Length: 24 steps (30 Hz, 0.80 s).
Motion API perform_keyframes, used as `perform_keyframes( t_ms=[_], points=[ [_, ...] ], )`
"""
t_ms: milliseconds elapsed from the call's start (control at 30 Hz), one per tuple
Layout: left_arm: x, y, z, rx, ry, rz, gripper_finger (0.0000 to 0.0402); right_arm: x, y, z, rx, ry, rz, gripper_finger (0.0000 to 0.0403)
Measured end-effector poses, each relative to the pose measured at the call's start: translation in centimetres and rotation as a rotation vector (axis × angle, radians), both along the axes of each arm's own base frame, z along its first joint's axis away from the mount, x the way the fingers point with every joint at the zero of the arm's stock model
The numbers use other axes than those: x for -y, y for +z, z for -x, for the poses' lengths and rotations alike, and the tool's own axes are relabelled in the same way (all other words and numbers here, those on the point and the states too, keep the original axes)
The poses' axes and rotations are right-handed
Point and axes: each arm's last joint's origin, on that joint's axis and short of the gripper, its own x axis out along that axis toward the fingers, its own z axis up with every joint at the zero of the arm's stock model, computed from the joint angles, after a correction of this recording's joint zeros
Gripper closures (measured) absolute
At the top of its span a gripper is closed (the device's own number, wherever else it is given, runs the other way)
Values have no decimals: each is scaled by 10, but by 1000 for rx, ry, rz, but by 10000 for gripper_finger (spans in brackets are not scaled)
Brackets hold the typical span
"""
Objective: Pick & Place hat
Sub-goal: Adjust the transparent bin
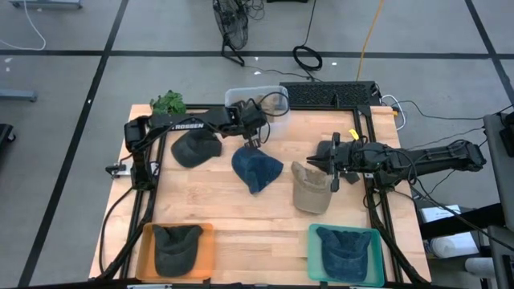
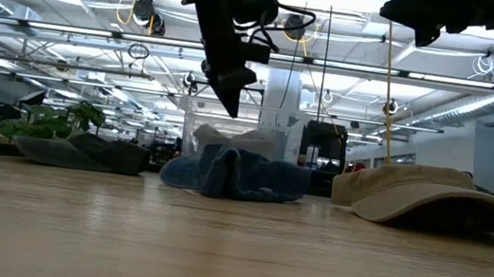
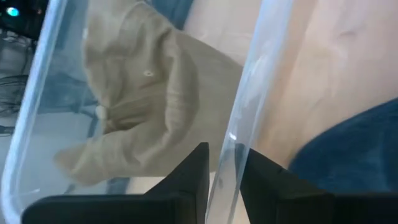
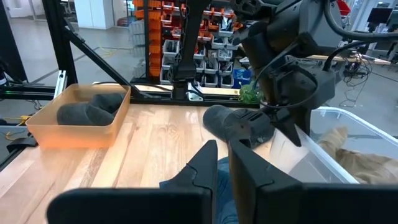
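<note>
A blue hat (image 1: 257, 170) lies crumpled at mid-table, with a dark grey hat (image 1: 195, 148) to its left and a tan hat (image 1: 309, 191) to its right. Another tan hat (image 3: 137, 106) lies inside the clear bin (image 1: 257, 98) at the far edge. My left gripper (image 1: 253, 142) hangs slanting down between the bin and the blue hat's far edge. Its fingers (image 3: 199, 180) stand a narrow gap apart, and the bin's clear wall (image 3: 239, 124) shows through that gap. My right gripper (image 1: 333, 164) waits level and shut above the tan hat's far side, holding nothing. My left gripper has a finger on either side of the line of the clear bin's near wall (image 3: 231, 158), coming from above at a slant. I cannot tell whether the fingers touch the wall or it only lies behind them. No hat is between them.
An orange tray (image 1: 207, 249) at the near left holds a dark hat. A green tray (image 1: 315, 255) at the near right holds a blue hat. A green plant (image 1: 169, 102) sits at the far left corner. Bare wood lies between the trays and the hats.
</note>
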Motion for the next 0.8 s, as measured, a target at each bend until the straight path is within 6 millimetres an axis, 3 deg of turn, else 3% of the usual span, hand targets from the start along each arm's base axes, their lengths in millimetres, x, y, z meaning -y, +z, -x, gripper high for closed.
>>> perform_keyframes(
  t_ms=[367, 633, 800],
  points=[
    [-16, 4, 2, 18, 21, -65, 317, 0, 0, 0, 0, 0, 0, 383],
    [-11, 3, -1, 63, 5, -4, 316, 0, -1, 0, -7, 0, 0, 383],
    [-1, 0, -4, 77, -17, 70, 292, 0, -1, 0, -7, 0, 1, 383]
  ],
)
